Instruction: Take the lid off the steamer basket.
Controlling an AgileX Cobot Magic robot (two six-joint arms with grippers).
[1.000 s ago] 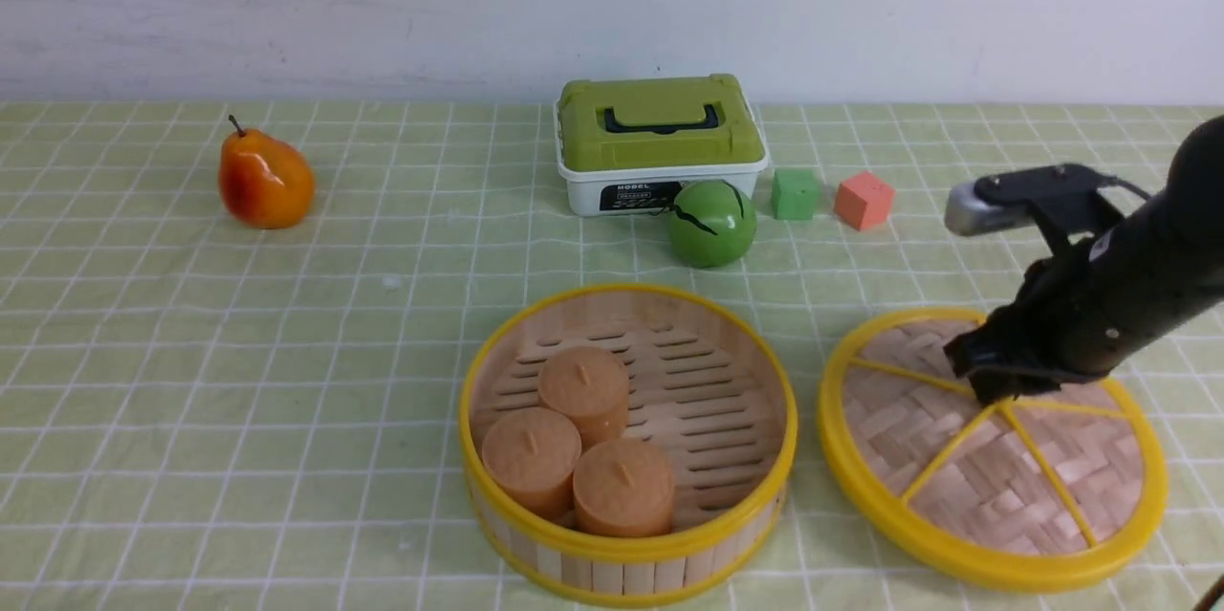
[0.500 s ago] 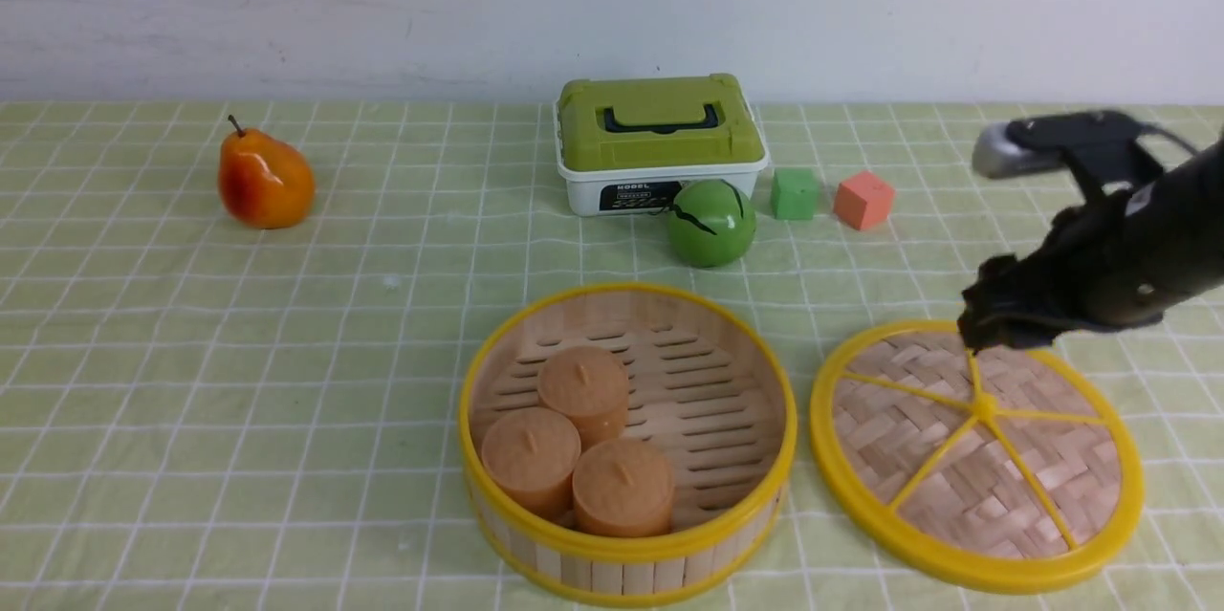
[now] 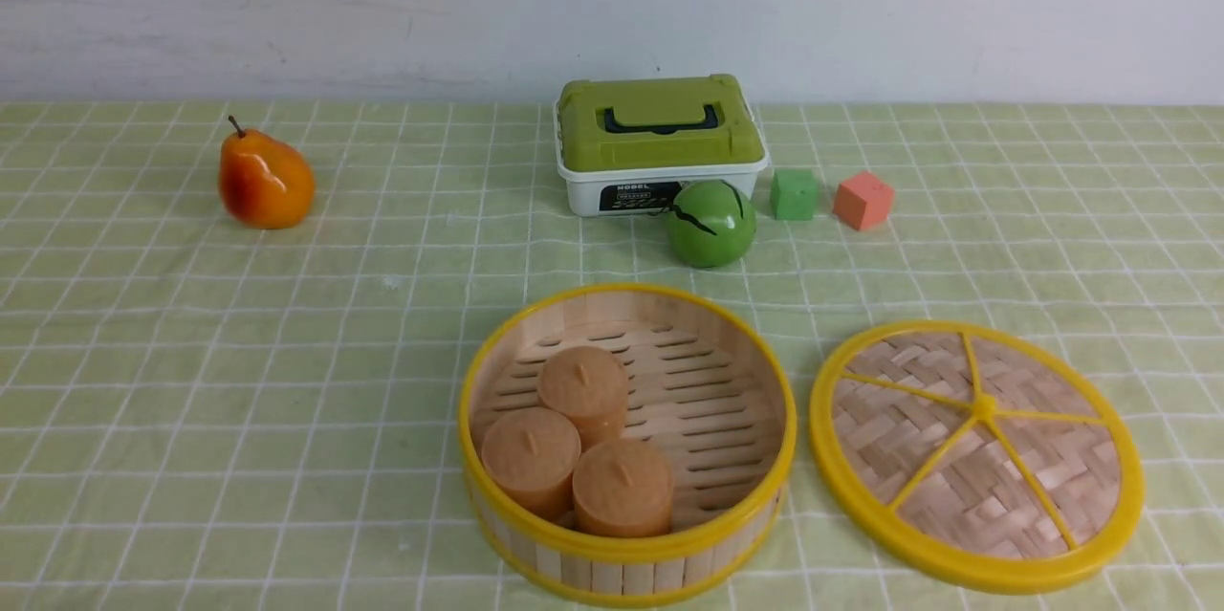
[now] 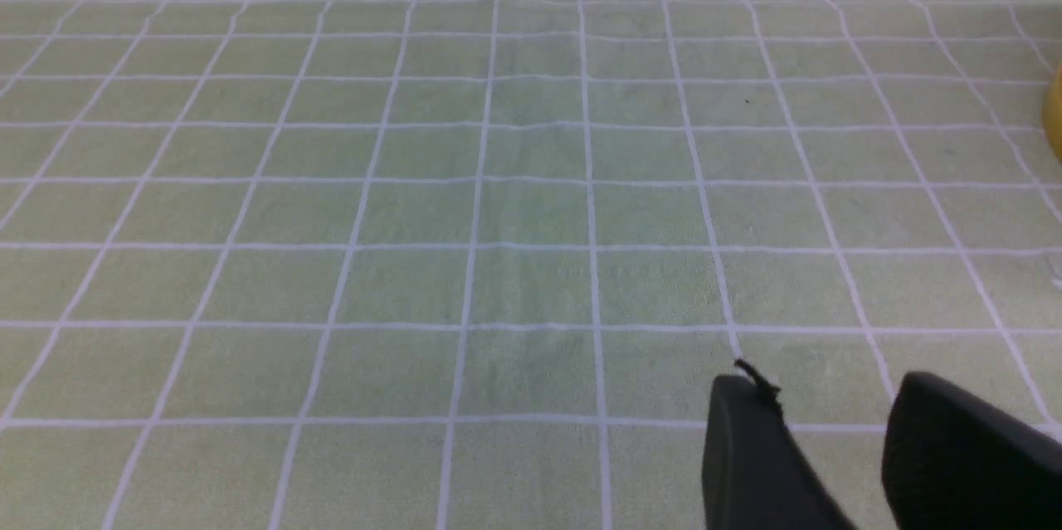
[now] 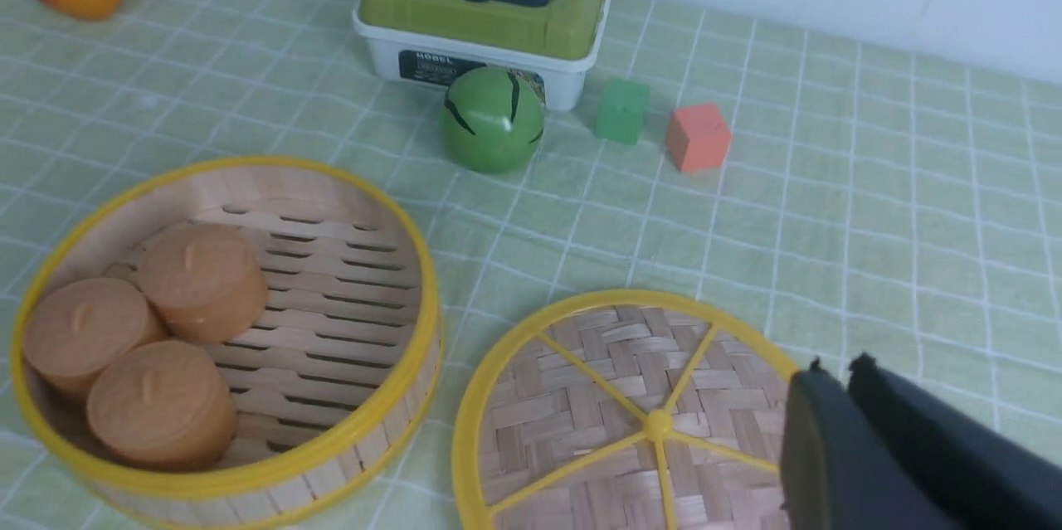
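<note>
Withdrawing since the earlier frame, the right arm is no longer showing in the front view. The right gripper (image 5: 838, 372) is hanging high above the worktop, jaws drawn nearly together on nothing. The lid (image 3: 975, 453) is lying flat on the worktop (image 3: 382, 353), just right of the open steamer basket (image 3: 626, 549), so removal is looking complete; the retreat should be rising clear of the yellow rim while the left gripper (image 4: 817, 397) is idling, spread and unloaded.
</note>
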